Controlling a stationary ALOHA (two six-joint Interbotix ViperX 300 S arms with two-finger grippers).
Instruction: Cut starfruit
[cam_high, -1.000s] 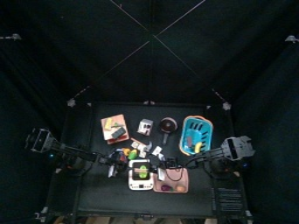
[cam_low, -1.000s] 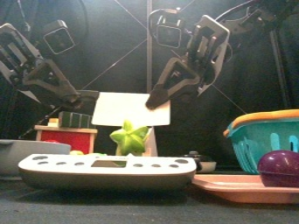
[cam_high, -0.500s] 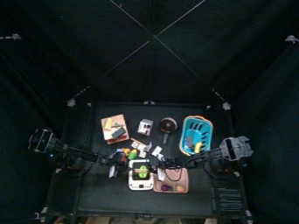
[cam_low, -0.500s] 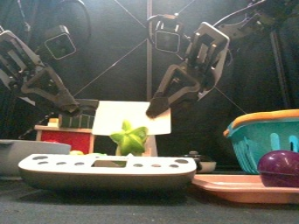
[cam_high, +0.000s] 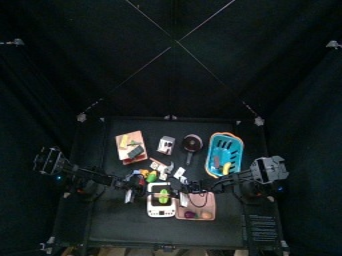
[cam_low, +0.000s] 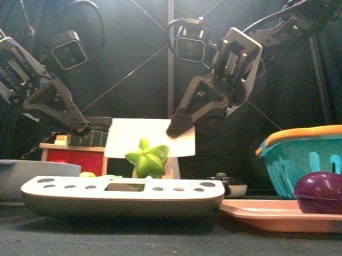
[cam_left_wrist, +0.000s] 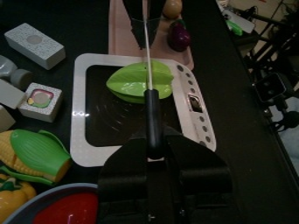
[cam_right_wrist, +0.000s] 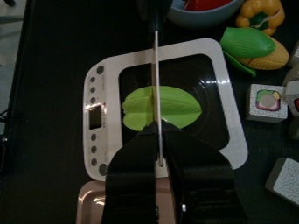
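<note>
The starfruit is a small yellow-green star shape lying on the white cooktop. It also shows in the top view, the left wrist view and the right wrist view. My left gripper is shut on a black-handled knife whose blade points over the fruit. It hangs to the fruit's left in the front view. My right gripper is shut on a thin blade lined up over the fruit. It hangs above the fruit's right.
A pink tray with a purple fruit lies right of the cooktop. A blue basket stands behind it. A red box stands behind the cooktop. Toy vegetables lie beside the cooktop.
Both arms have shifted only slightly above the cooktop. The starfruit and cooktop have not moved.
</note>
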